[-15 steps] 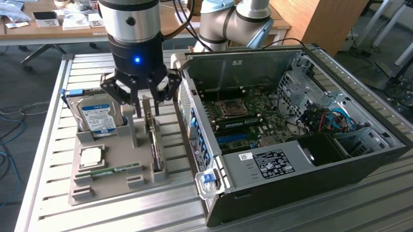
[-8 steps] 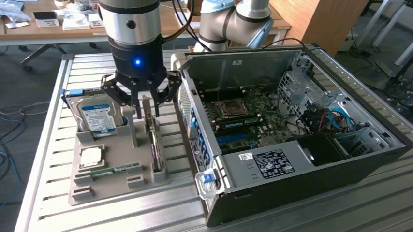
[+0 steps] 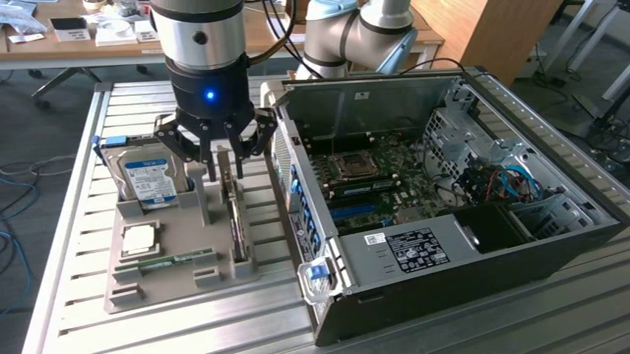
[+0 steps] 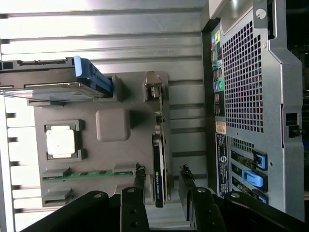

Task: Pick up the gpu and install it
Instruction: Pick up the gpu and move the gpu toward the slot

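Black fingers [image 4: 131, 208] of the pincer [image 4: 161, 171] lie closest to the wrist camera. They are spread, one on each side of the gpu [image 4: 160, 145], with a narrow gap visible between each finger and the card. Nothing is pinched. Whether the fingertips are level with the card or above it cannot be told.

Gpu location: the card stands on its long edge in a slot of the grey parts tray [image 4: 120, 154], on the tray side closest to the computer case [image 3: 551, 243]. Its silver end bracket [image 4: 153, 89] sits at the card's far end, level with the hard drive [image 3: 153, 181]. In the exterior view the card appears as a thin upright strip below the pincer, just to the exterior view's left of the case wall.

Other tray contents:
- Hard drive, blue-white label, upright in the far pocket on the exterior view's left.
- Processor [image 3: 141, 240], flat in a square recess, nearer than the hard drive.
- Memory stick [image 3: 177, 259], flat in a narrow slot just near of the processor.
- Grey post [image 3: 202, 195], between the hard drive and the gpu.

Case: lying on its side with the side panel off, on the exterior view's right of the tray. The motherboard [image 3: 384, 177] is exposed; the power supply [image 3: 414, 251] occupies the near end. A blue latch [image 3: 317, 274] projects at the near corner facing the tray.

Tray and case rest on a slotted aluminium worktop [image 3: 79, 295]. The arm [image 3: 202, 44] hangs vertically over the tray, with a blue indicator [image 3: 209, 94] lit on the wrist.
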Motion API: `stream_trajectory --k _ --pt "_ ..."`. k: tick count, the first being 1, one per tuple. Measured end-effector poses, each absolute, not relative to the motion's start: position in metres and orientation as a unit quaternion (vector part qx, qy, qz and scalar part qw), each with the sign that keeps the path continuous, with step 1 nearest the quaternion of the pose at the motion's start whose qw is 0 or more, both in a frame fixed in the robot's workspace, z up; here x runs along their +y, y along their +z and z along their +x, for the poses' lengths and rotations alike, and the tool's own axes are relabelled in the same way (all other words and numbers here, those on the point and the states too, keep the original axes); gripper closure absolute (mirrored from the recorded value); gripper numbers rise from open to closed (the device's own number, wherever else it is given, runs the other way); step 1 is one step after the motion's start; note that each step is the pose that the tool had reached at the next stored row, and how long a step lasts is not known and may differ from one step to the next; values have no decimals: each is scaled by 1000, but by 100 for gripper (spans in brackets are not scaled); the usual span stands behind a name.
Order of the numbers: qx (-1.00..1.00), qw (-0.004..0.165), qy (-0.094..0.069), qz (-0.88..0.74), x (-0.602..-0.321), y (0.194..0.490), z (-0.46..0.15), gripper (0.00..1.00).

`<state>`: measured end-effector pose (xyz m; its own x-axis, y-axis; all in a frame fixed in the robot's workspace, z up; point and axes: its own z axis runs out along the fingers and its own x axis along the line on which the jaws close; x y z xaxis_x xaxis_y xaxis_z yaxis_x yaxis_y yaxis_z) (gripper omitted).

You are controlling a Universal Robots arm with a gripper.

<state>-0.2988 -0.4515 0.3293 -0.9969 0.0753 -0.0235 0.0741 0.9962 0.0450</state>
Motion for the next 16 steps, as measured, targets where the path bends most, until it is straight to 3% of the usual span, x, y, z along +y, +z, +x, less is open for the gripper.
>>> stream_trajectory --k 16 --pt "999 13 22 37 -452 324 -299 58"
